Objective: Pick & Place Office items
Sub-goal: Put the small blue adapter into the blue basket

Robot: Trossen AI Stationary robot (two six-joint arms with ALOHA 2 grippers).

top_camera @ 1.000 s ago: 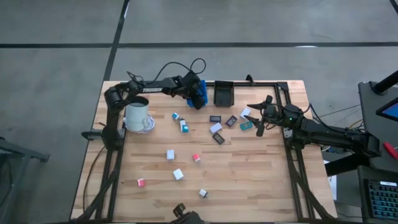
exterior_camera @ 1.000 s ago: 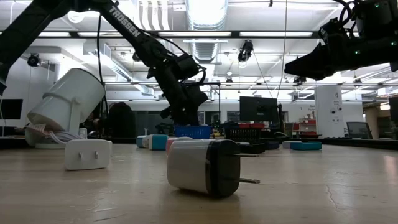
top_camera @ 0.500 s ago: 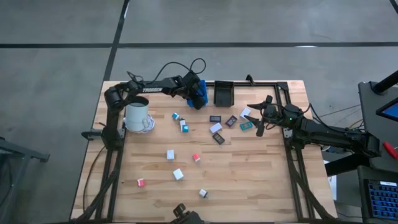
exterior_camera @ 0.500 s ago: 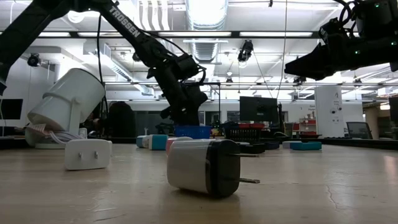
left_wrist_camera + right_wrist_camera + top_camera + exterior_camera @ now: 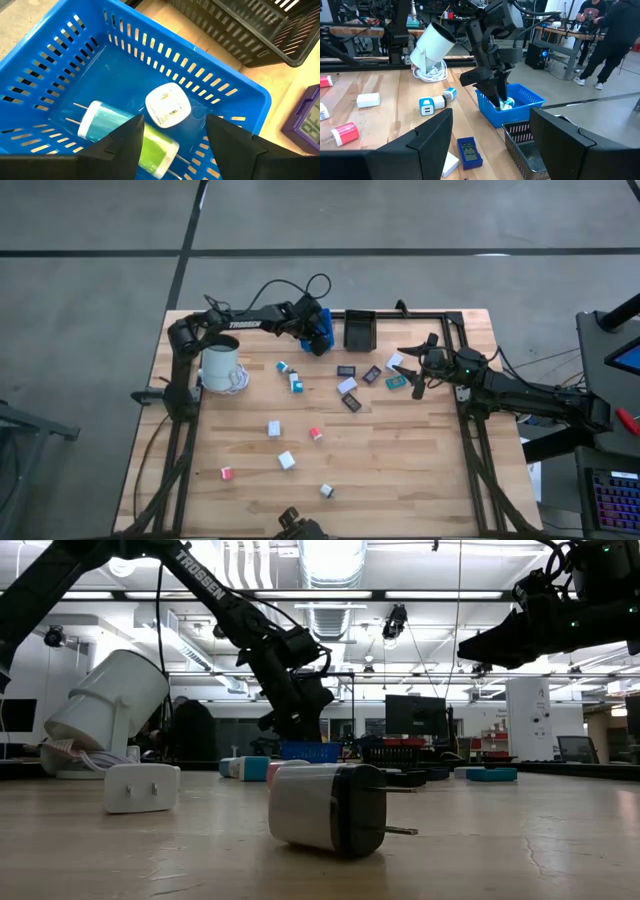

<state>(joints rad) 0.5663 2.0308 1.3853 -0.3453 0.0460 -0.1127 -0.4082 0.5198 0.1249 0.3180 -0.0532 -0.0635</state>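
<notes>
While hovering over the blue bin [image 5: 65, 75] at the table's far edge, left gripper [image 5: 172, 142] is partly open, empty; white charger [image 5: 168, 105] and teal-white charger [image 5: 102, 122] are lying inside, below the jaws. Right gripper [image 5: 418, 372] is waiting open near the right edge.

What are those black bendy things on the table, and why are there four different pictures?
They are two robot arms, each ending in a claw. One camera looks down from above, one sits at table height, and one rides on each wrist. The left claw hangs open over the blue bin, which already holds a white charger, a teal charger and a green charger. The right claw waits open near the small flat gadgets. More little chargers lie scattered on the wooden table, beside a big white lamp.
</notes>
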